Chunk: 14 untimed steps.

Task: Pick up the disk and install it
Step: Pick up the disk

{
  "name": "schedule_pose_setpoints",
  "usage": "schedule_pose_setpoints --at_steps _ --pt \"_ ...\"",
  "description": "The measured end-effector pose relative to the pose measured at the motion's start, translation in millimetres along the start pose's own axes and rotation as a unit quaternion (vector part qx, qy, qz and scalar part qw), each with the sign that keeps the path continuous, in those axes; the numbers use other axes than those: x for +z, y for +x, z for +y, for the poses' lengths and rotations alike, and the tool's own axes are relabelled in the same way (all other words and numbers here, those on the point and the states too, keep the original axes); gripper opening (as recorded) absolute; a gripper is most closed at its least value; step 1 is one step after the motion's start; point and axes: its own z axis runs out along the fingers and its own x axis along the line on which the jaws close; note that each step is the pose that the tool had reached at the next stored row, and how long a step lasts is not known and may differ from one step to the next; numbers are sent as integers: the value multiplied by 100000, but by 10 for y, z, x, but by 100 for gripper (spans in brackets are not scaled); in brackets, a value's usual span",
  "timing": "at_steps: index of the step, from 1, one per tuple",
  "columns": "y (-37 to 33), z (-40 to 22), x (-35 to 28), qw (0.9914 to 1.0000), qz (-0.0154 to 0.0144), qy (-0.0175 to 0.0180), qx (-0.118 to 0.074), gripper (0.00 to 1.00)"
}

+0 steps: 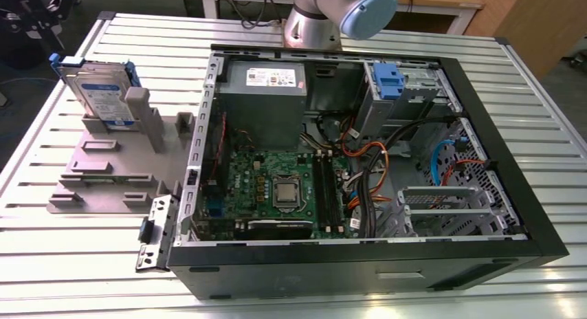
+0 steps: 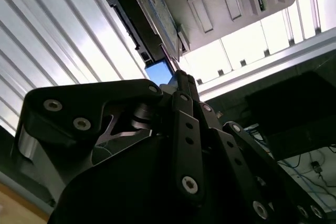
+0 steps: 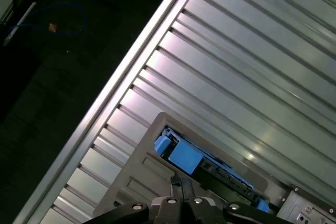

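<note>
You are seeing the disk standing on its short end in the grey fixture, which is lying on the ribbed metal table toward the exterior view's left. The disk's labelled face is showing in that view, with its blue side rails framing it, and it is leaning against an upright post of the fixture. It is sitting well apart from the open computer case, which is lying on its side just beside the fixture, toward the exterior view's right. Inside the case, the silver drive cage with its blue latch is standing next to the grey power supply box, and the green motherboard is lying below them. The arm is rising behind the case.

In both wrist views your hand is pointing down at the disk and lining up with its blue end, not touching it. Its fingers are pressing together tip to tip, and they are gripping nothing.
</note>
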Motion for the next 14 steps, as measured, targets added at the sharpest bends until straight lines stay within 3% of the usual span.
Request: schedule_pose_setpoints --at_steps 6,9,14 --pt "0 0 0 99980 435 508 -1877 11" --pt "-1 -1 0 99950 486 494 -3077 11" --pt "-1 0 3 99775 618 439 -6658 11"
